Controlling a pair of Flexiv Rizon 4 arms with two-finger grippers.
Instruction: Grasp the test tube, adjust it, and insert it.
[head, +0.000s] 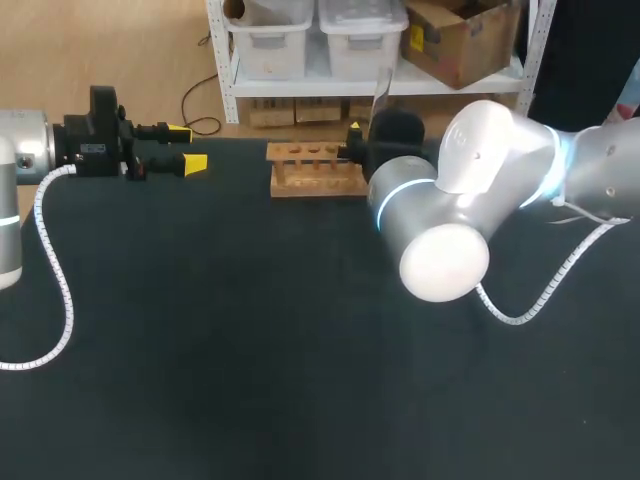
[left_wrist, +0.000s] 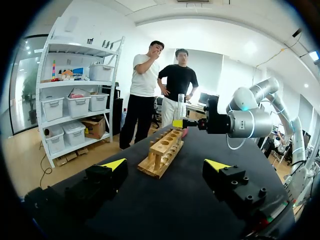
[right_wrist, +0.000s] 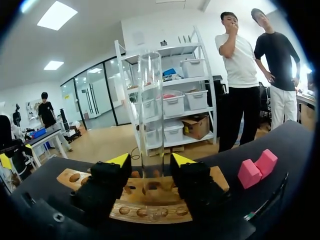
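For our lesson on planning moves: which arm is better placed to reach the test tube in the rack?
Right. The right gripper is opening around the test tube, which stands upright in the wooden rack. The left gripper is open and empty, off to the rack's side.

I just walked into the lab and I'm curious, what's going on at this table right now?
The right gripper is opening around a clear test tube that stands upright in the wooden rack near the table's far edge. The tube looks seated in a hole. The left gripper is open and empty, off to the rack's side and pointing toward it. Pink blocks lie on the table beside the rack.
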